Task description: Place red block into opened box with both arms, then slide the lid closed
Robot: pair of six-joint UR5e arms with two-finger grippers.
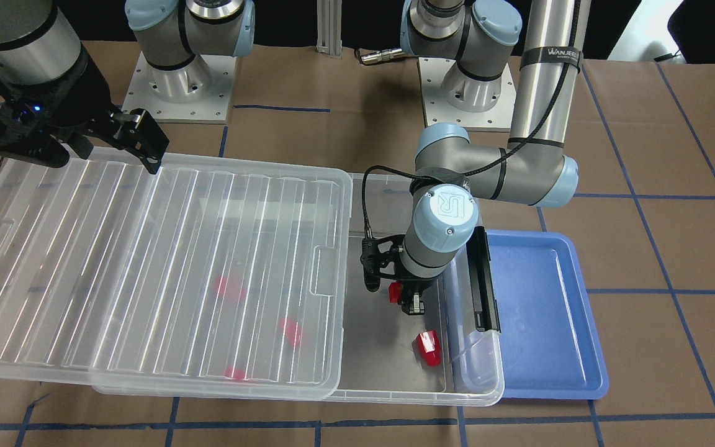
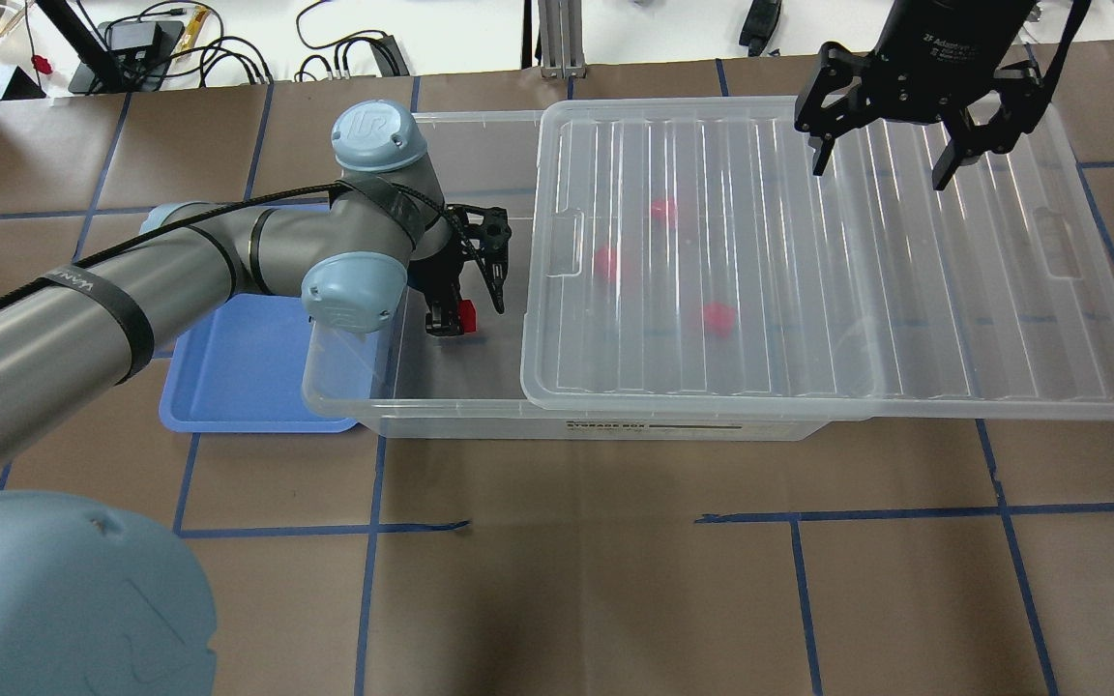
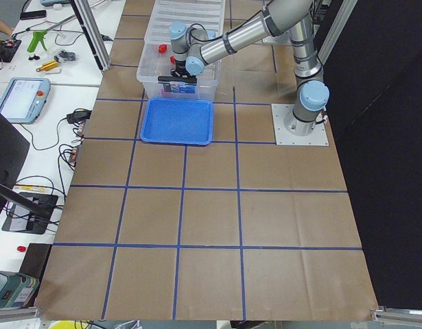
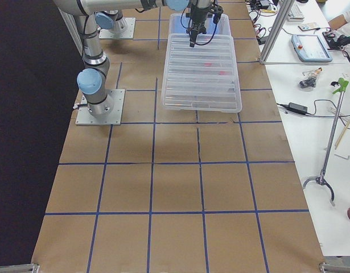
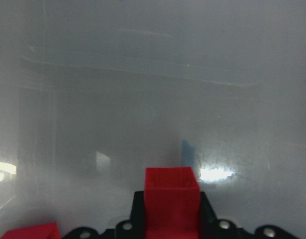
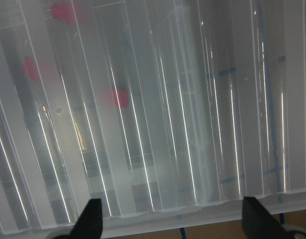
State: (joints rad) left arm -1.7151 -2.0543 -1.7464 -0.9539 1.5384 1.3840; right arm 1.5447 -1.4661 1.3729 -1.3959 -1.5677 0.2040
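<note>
One red block (image 1: 396, 292) is clenched in the left pincer (image 1: 407, 299), which points down inside the uncovered end of the box (image 2: 615, 425). The block hangs just above the clear floor of the box, near the end wall that carries the black latch bar (image 1: 485, 279). A second red block (image 1: 429, 347) lies loose on the box floor just beside the pincer, apart from it.

The lid (image 2: 905, 290) lies flat on top of the box, slid toward the robot's right. It covers most of the box and overhangs its right end. Three more red shapes (image 2: 605, 261) show blurred through the ribbed plastic, probably blocks of the same kind lying in the box.

The right pincer (image 2: 881, 169) hangs over the far edge of the lid with its fingers spread wide, grasping nothing. Whether it touches the lid cannot be told.

A blue tray (image 2: 238, 377) sits at the latch end of the box, its edge under the box's end. All rest on a brown counter (image 2: 615, 580) marked with a blue tape grid.
</note>
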